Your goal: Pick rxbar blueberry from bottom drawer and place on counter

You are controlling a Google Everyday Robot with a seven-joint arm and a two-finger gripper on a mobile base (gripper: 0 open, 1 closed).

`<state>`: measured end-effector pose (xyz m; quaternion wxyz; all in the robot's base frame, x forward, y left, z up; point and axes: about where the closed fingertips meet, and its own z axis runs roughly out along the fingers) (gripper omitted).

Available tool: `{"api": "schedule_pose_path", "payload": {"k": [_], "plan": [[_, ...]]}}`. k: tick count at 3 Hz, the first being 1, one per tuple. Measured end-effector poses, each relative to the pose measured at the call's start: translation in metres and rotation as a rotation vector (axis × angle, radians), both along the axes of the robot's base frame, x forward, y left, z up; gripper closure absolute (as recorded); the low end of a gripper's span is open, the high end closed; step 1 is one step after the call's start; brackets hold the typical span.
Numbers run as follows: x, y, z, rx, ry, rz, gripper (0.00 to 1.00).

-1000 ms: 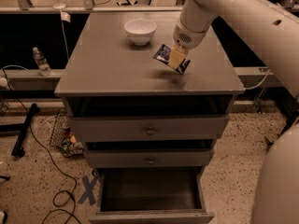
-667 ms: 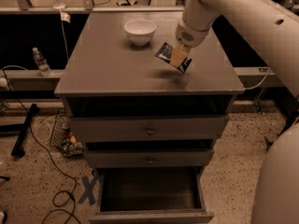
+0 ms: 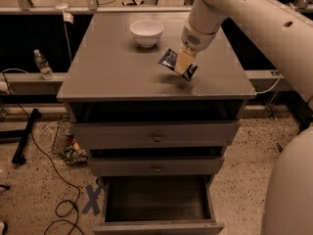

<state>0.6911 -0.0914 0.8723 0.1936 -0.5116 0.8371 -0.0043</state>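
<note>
My gripper (image 3: 183,64) hangs over the right half of the counter (image 3: 117,67), opening around the rxbar blueberry (image 3: 170,58). The dark blue bar sticks out on both sides of the pale fingers (image 3: 184,60) and tilts down to the right, just above the counter top. The bottom drawer (image 3: 156,199) is pulled out at the foot of the cabinet, and its dark inside shows nothing in it.
A white bowl (image 3: 146,32) stands at the back middle of the counter. Two upper drawers with small knobs (image 3: 157,137) are slightly ajar. A water bottle (image 3: 43,64) stands on a ledge at left. Cables (image 3: 58,199) and a wire basket (image 3: 66,141) lie on the floor at left.
</note>
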Motion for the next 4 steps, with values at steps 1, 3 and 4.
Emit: {"api": "schedule_pose_path", "payload": {"k": [1, 3, 4], "plan": [[0.0, 0.001, -0.002, 0.0, 0.002, 0.001, 0.05], [-0.004, -0.009, 0.002, -0.021, -0.002, 0.022, 0.0], [-0.011, -0.045, 0.004, 0.032, -0.007, 0.004, 0.0]]}}
